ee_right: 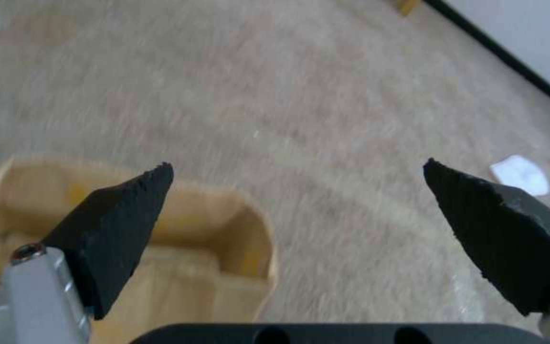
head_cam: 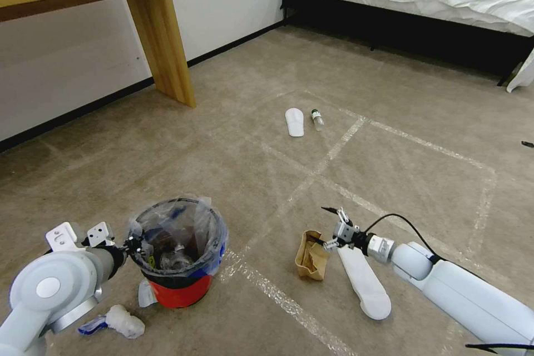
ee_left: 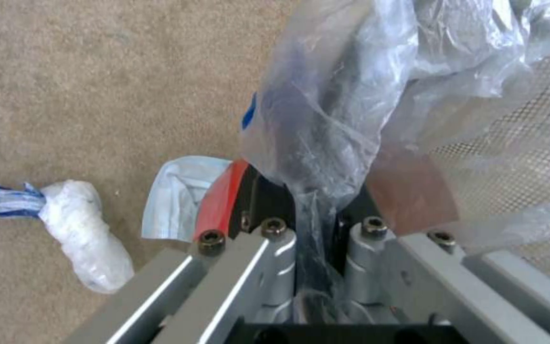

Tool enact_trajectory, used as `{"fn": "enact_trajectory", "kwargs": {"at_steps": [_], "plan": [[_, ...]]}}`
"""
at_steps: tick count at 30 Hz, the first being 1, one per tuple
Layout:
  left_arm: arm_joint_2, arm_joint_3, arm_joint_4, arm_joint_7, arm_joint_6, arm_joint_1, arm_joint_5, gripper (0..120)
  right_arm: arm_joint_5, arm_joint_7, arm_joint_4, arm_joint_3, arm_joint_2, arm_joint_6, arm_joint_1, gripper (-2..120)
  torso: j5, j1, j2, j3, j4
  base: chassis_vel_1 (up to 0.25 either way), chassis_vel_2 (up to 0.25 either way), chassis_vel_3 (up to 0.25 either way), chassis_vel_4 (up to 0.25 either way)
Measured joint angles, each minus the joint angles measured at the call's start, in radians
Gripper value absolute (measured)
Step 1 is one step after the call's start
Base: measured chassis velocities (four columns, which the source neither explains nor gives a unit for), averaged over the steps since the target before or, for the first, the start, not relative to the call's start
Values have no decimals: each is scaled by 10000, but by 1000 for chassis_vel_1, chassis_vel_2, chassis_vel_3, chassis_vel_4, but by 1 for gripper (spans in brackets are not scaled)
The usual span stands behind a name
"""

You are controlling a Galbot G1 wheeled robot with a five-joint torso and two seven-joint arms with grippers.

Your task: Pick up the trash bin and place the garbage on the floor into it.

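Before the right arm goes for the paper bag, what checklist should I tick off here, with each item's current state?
1. Left gripper shut on the bin rim and liner: ok.
2. Bin upright on the carpet: ok.
3. Right gripper open: ok.
4. Right gripper lined up on the paper bag: not ok; one fingertip is over the bag, the other over bare carpet.
5. Slipper beside the bag, clear of the fingers: cannot tell.
6. Room left in the bin: ok, probably; litter sits well below the rim.
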Motion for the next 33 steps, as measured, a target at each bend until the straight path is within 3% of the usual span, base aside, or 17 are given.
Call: {"fn": "enact_trajectory", "kwargs": {"at_steps": [7, 13, 21, 23, 33], "plan": [[-41, 22, -14, 5, 3, 45, 55, 4, -1, -1229, -782, -15, 172, 1138, -188, 100, 0, 0, 0, 0, 1, 0, 0, 0, 0], [-65, 47, 19, 9, 6, 30, 88, 4, 22, -1327, -562, -6, 24, 1088, -524, 100, -1, 0, 0, 0, 0, 0, 0, 0, 0], [-138, 82, 20, 11, 10, 46, 140, 4, 793, -615, 562, -137, -379, -357, -1241, 100, 0, 0, 1, 0, -1, 0, 0, 0, 0], [-139, 78, 20, 11, 17, 72, 162, 4, 1406, -160, 987, -280, -486, -1077, -1377, 100, -3, -1, 0, 0, 0, 0, 0, 0, 0], [-151, 50, -17, 6, 18, 124, 165, 4, 3258, 1219, 1813, -862, -321, -2751, -1339, 100, 0, -1, 0, 1, 0, 0, 0, 0, 0]]}}
